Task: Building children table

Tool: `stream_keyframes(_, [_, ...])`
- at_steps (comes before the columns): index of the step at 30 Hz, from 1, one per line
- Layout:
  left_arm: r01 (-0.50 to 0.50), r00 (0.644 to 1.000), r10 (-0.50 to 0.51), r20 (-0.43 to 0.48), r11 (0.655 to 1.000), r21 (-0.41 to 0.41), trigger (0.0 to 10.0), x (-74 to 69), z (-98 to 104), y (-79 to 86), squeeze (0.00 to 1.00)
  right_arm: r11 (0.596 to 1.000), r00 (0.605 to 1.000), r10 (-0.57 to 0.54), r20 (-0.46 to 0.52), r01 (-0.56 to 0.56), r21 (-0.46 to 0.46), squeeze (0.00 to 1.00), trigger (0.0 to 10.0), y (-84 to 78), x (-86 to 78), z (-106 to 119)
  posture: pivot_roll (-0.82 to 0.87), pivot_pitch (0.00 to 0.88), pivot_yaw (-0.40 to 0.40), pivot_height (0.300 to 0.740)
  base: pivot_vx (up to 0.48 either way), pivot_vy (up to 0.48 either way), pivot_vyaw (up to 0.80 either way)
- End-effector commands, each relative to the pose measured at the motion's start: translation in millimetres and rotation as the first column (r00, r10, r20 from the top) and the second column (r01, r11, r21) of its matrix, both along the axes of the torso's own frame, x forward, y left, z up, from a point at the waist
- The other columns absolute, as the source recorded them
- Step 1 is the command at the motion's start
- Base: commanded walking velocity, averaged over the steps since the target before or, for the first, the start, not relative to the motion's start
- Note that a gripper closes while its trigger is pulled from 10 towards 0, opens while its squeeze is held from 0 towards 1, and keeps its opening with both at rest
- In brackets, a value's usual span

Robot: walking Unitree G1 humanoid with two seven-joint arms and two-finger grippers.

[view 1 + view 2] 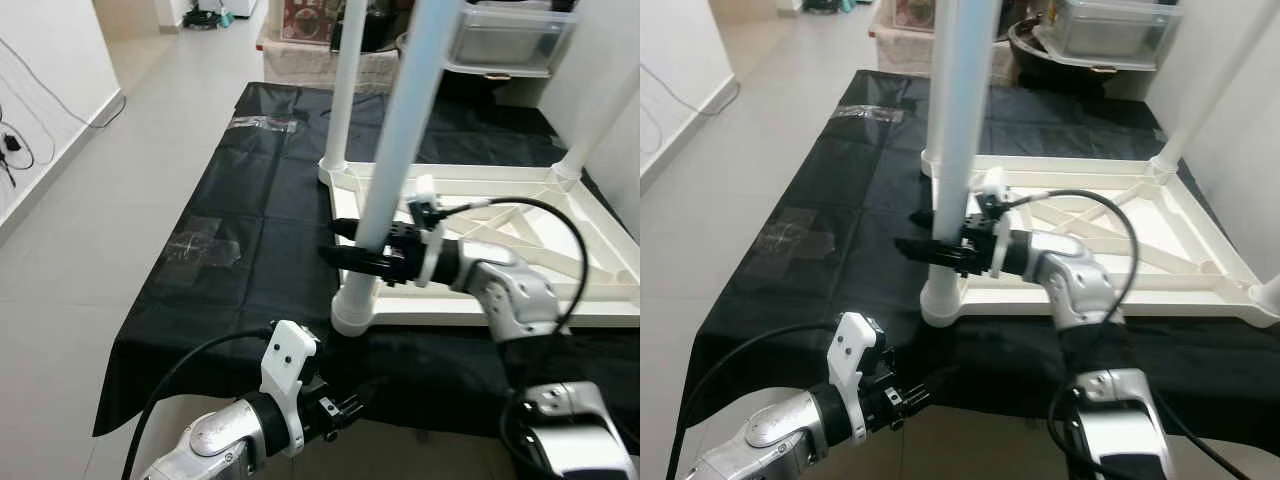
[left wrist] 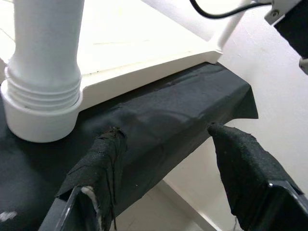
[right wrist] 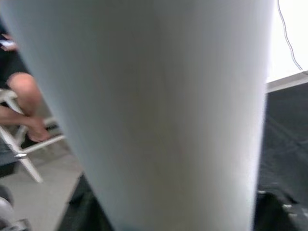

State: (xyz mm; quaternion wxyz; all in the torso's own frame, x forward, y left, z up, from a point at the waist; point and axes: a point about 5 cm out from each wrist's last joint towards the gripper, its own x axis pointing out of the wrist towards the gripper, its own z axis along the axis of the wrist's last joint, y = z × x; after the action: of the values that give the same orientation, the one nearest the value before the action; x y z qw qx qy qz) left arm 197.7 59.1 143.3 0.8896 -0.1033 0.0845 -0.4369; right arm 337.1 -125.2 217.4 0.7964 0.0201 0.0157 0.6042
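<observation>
Landmark: the white tabletop is laid upside down on the worktop, which is covered by a black cloth.
Near leg: a white table leg is stood upright in the socket at the tabletop's near left corner, its threaded collar being seated at the base.
Other legs: a second leg is stood at the tabletop's far left corner, and a third at its far right corner.
Right gripper: it is held against the near leg just above the tabletop's near left corner, the jaws being clamped around the leg.
Left gripper: it is held low, in front of the tabletop's near edge and just off the worktop's edge; the jaws are kept apart, with nothing between them.
Background: a person's bare leg on a chair is seen beyond the near leg in the right wrist view.
</observation>
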Motion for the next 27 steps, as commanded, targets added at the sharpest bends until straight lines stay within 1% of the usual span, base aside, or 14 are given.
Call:
stream_keyframes(1, [0.003,1.0,-0.003,-0.003,1.0,0.006,10.0,-2.1,-1.5,-0.9,0.0,0.998,0.998,-0.061,0.012,0.061,-0.024,0.0,0.0,10.3,4.2,-7.1,0.21,0.088,-0.122,0.74,0.0,0.0,0.0])
stream_keyframes(5, [0.004,1.0,-0.004,-0.003,1.0,0.006,10.0,-2.7,-2.0,-1.3,0.0,0.965,0.964,-0.261,0.044,0.262,-0.022,0.0,0.0,6.8,15.0,-8.8,0.21,0.082,-0.123,0.74,0.0,0.0,0.0])
stream_keyframes(6, [0.006,1.0,-0.006,-0.005,1.0,0.005,10.0,-3.2,-2.9,-1.4,0.0,0.778,0.777,-0.628,0.039,0.628,0.021,0.0,0.0,-9.1,30.6,-7.9,0.2,0.076,-0.119,0.74,0.0,0.0,0.0])
stream_keyframes(9, [0.009,1.0,-0.009,-0.009,1.0,0.005,10.0,-3.0,-4.1,-1.6,0.0,0.594,0.594,-0.804,0.007,0.804,0.022,0.0,0.0,-21.2,31.8,-11.3,0.19,0.071,-0.114,0.74,0.0,0.0,0.0])
stream_keyframes(13, [0.012,1.0,-0.012,-0.01,1.0,0.005,10.0,-2.9,-4.6,-1.7,0.0,0.447,0.447,-0.895,0.01,0.894,0.026,0.0,0.0,-30.1,29.6,-12.6,0.19,0.069,-0.109,0.74,0.0,0.0,0.0])
stream_keyframes(14, [0.017,1.0,-0.017,-0.012,1.0,0.005,10.0,-2.8,-5.1,-2.0,0.0,0.267,0.267,-0.964,-0.003,0.963,0.032,0.0,0.0,-35.7,19.3,-14.7,0.18,0.063,-0.101,0.74,0.0,0.0,0.0])
stream_keyframes(15, [0.017,1.0,-0.017,-0.012,1.0,0.005,10.0,-2.8,-5.1,-2.0,0.0,0.267,0.267,-0.964,-0.003,0.963,0.032,0.0,0.0,-35.7,19.3,-14.7,0.18,0.063,-0.101,0.74,0.0,0.0,0.0])
stream_keyframes(16, [0.022,1.0,-0.022,-0.012,1.0,0.005,10.0,-2.7,-5.6,-2.3,0.0,0.1,0.101,-0.994,-0.031,0.994,0.035,0.0,0.0,-36.4,5.5,-16.9,0.18,0.059,-0.101,0.74,0.0,0.0,0.0])
stream_keyframes(18, [0.022,1.0,-0.022,-0.012,1.0,0.005,10.0,-2.7,-5.6,-2.3,0.0,0.1,0.101,-0.994,-0.031,0.994,0.035,0.0,0.0,-36.4,5.5,-16.9,0.18,0.059,-0.101,0.74,0.0,0.0,0.0])
stream_keyframes(19, [0.026,1.0,-0.026,-0.012,1.0,0.006,10.0,-2.5,-6.1,-2.6,0.0,-0.016,-0.014,-0.998,-0.059,0.999,0.033,0.0,0.0,-30.5,-6.9,-17.9,0.19,0.054,-0.101,0.74,0.0,0.0,0.0])
stream_keyframes(24, [0.026,1.0,-0.026,-0.011,1.0,0.008,10.0,-2.9,-6.4,-2.1,0.0,-0.072,-0.067,-0.993,-0.099,0.996,0.054,0.0,0.9,-7.6,-18.3,-15.3,0.19,0.049,-0.104,0.74,0.0,0.0,0.0])
stream_keyframes(25, [0.024,1.0,-0.024,-0.01,1.0,0.008,10.0,-3.1,-6.5,-1.8,0.0,-0.005,0.007,-0.994,-0.11,0.995,0.102,0.59,10.0,8.0,-17.3,-12.3,0.19,0.045,-0.105,0.74,0.0,0.0,0.0])
stream_keyframes(26, [0.024,1.0,-0.024,-0.01,1.0,0.008,10.0,-3.1,-6.5,-1.8,0.0,-0.005,0.007,-0.994,-0.11,0.995,0.102,0.59,10.0,8.0,-17.3,-12.3,0.19,0.045,-0.105,0.74,0.0,0.0,0.0])
stream_keyframes(27, [0.023,1.0,-0.023,-0.01,1.0,0.009,10.0,-3.3,-6.5,-1.5,0.0,0.082,0.1,-0.987,-0.124,0.986,0.144,1.0,10.0,20.6,-15.6,-10.4,0.19,0.045,-0.106,0.74,0.0,0.0,0.0])
